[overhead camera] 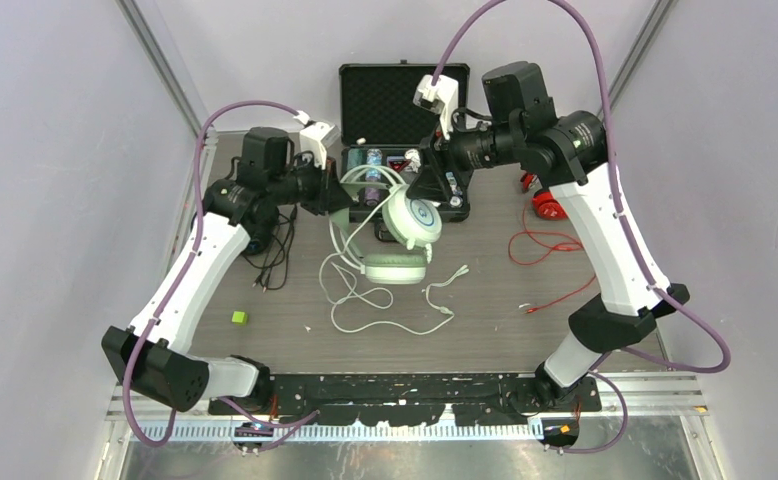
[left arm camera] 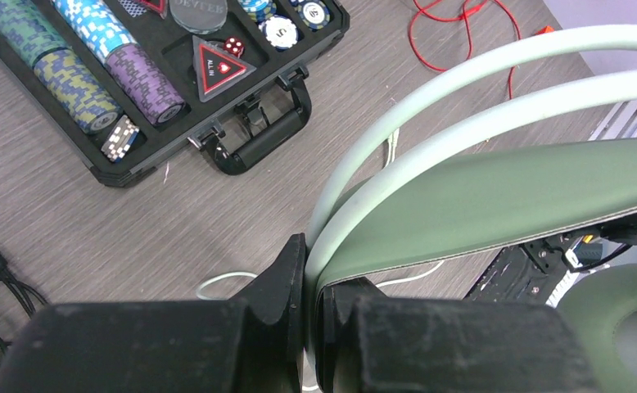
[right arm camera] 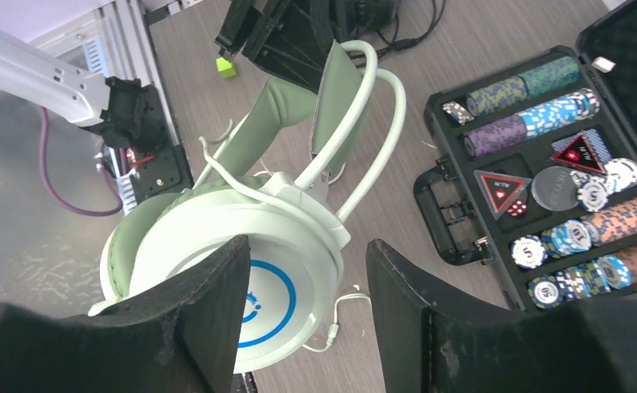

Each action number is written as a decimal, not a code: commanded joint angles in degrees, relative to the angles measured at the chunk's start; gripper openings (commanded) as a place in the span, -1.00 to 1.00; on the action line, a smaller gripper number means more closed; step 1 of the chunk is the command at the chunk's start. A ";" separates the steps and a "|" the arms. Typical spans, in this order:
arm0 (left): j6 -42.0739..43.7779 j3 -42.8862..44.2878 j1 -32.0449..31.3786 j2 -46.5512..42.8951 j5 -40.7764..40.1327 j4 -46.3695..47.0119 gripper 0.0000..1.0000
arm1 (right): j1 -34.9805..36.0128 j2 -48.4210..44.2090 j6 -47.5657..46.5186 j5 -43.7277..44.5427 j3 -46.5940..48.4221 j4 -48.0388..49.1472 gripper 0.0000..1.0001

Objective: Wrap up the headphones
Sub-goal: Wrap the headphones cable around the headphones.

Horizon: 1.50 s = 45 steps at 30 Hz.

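Note:
The pale mint-green headphones (overhead camera: 405,225) hang tilted above the table, both ear cups clear of it. My left gripper (overhead camera: 342,195) is shut on the headband (left arm camera: 495,205), which is pinched thin between the jaws of the left gripper (left arm camera: 311,274). My right gripper (overhead camera: 428,188) stands open just above the raised white ear cup (right arm camera: 217,221) with the blue ring; in its wrist view one finger of the right gripper (right arm camera: 307,262) overlaps the cup. The white cable (overhead camera: 377,300) lies loose on the table. The red headphones (overhead camera: 545,205) and their red cable (overhead camera: 555,250) lie at the right.
An open black case (overhead camera: 360,80) of poker chips (right arm camera: 536,106) stands at the back, right behind the headphones. A black cable (overhead camera: 275,250) lies under the left arm. A small green cube (overhead camera: 239,317) sits at the front left.

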 commanded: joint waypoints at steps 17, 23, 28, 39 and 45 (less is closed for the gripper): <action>1.63 3.94 -2.35 -1.30 4.17 0.66 -1.00 | 0.12 1.04 4.93 -1.09 -6.25 8.83 0.01; 1.97 3.38 -2.38 -2.14 3.71 0.82 -1.00 | 0.07 1.25 5.83 2.95 -6.53 9.81 -0.07; 1.37 3.13 -2.45 -2.73 0.07 0.85 -1.00 | 0.14 1.42 6.89 3.86 -6.48 9.85 -0.11; -8.62 7.56 -2.39 -2.04 -19.96 -1.89 -1.00 | -0.57 -5.61 26.58 17.94 -11.01 20.94 0.39; -14.39 14.13 -2.38 0.20 -28.50 -4.94 -1.00 | -0.56 -20.14 33.37 19.92 -29.98 43.63 0.38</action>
